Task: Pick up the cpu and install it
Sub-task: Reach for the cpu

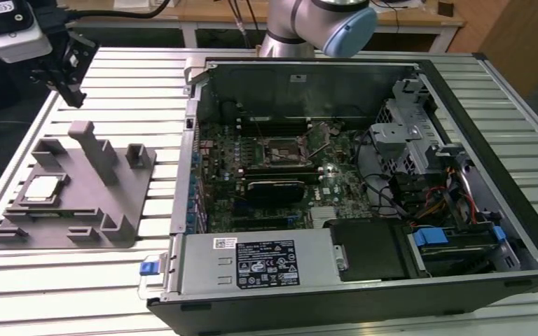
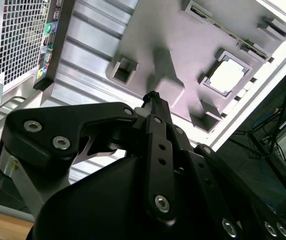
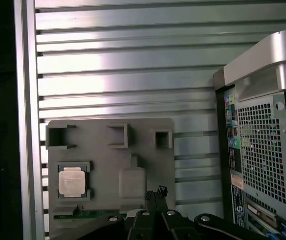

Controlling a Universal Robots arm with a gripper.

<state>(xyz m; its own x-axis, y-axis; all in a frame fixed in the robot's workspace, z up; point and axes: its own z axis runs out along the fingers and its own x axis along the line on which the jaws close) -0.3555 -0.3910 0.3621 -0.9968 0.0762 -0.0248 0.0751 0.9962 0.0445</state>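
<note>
One slatted table (image 1: 64, 280): it carries everything we see, and its metal slats run from side to side across the exterior view.
power supply (image 1: 250, 259): a grey box with a label, placed at the near end of the case.
computer case (image 1: 363, 297): it lies on its side with the cover off, on the exterior view's right part of the table.
grey fixture (image 1: 129, 203): it lies flat on the table just beside the case, on the exterior view's left; we see it also in both wrist views (image 2: 182, 45) (image 3: 103, 165).
cpu (image 1: 43, 189): it sits flat in a square recess of the fixture, silvery top upward, close to the fixture's edge on the exterior view's left; both wrist views show it seated there (image 2: 226, 76) (image 3: 73, 181).
tall post (image 1: 96, 150): it stands upright on the fixture, between the cpu and the case.
motherboard (image 1: 344, 185): green, on the floor of the case, with a square socket (image 1: 283, 149) near its middle.
gripper (image 1: 68, 94): it hangs above the table near the far end of the fixture, well apart from the cpu; its fingers are pressed together with nothing between them (so we judge from both wrist views) (image 2: 150, 96) (image 3: 156, 192).
arm (image 1: 316, 21): its grey and blue joint rises behind the far wall of the case.
</note>
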